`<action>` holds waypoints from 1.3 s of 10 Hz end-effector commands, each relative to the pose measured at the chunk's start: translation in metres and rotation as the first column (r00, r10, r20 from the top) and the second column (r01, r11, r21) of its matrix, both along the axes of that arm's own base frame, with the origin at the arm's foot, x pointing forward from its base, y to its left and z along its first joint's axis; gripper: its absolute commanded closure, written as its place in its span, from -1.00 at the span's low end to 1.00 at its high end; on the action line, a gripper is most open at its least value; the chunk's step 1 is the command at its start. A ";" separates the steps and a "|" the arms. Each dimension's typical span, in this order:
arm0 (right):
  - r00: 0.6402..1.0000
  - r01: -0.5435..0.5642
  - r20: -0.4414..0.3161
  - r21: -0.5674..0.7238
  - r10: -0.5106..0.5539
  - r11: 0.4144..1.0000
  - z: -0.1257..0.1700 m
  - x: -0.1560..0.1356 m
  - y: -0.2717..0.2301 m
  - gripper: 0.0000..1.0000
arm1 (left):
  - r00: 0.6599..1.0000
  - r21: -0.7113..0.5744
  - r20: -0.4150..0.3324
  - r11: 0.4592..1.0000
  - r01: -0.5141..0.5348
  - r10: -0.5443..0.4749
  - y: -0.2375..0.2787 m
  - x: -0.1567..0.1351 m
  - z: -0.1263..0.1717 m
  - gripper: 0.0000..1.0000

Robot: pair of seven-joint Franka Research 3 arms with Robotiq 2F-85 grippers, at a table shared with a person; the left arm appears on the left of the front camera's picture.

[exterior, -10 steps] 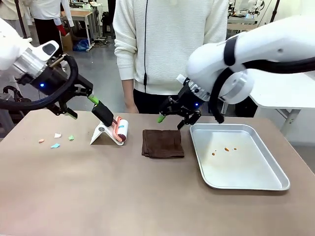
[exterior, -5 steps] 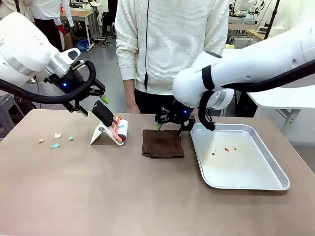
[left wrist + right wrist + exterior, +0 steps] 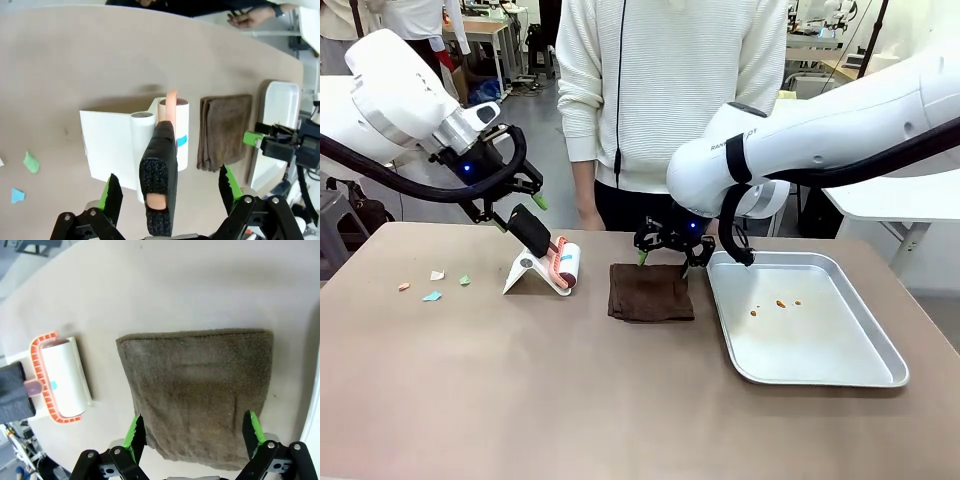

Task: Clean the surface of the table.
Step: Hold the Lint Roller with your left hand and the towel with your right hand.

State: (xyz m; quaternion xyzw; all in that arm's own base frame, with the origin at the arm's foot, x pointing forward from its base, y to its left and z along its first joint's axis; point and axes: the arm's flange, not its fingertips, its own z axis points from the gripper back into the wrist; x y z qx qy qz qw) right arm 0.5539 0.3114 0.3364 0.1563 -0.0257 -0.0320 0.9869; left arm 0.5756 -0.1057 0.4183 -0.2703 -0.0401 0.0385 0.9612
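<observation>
The brown table (image 3: 570, 400) spans the whole foreground, with a person in a white sweater (image 3: 670, 90) standing at its far edge. The left gripper (image 3: 518, 212) hangs at the far left of the table with its jaws wide, its 2 green-tipped fingers (image 3: 112, 192) straddling the black handle (image 3: 159, 185) of a lint roller (image 3: 563, 265). In the left wrist view there is a clear gap on each side of the handle. The roller leans on a white stand (image 3: 525, 270). To its left, 4 small paper scraps (image 3: 433, 285) lie on the tabletop.

The right gripper (image 3: 667, 250) is low over the far edge of a folded dark brown cloth (image 3: 651, 292), also spread wide and holding nothing. Its fingers (image 3: 135, 432) are within the cloth's width, but whether the tips touch the fabric is hard to tell. Just right of the cloth sits a silver tray (image 3: 820, 340) with about 3 orange crumbs (image 3: 780, 303) in it.
</observation>
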 end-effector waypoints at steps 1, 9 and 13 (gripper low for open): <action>0.999 0.041 -0.004 -0.049 -0.041 0.998 0.002 0.004 0.003 -1.00 | 0.999 -0.039 -0.012 0.998 0.044 -0.045 0.011 0.001 -0.006 -1.00; 0.998 0.012 -0.057 -0.207 -0.024 0.978 -0.029 0.003 0.006 -1.00 | 0.997 -0.142 -0.004 0.987 0.081 -0.082 0.024 -0.007 -0.028 -1.00; 0.998 0.023 -0.052 -0.199 -0.034 0.980 -0.033 0.003 0.008 -1.00 | 0.997 -0.145 0.002 0.986 0.080 -0.081 0.027 -0.005 -0.030 -1.00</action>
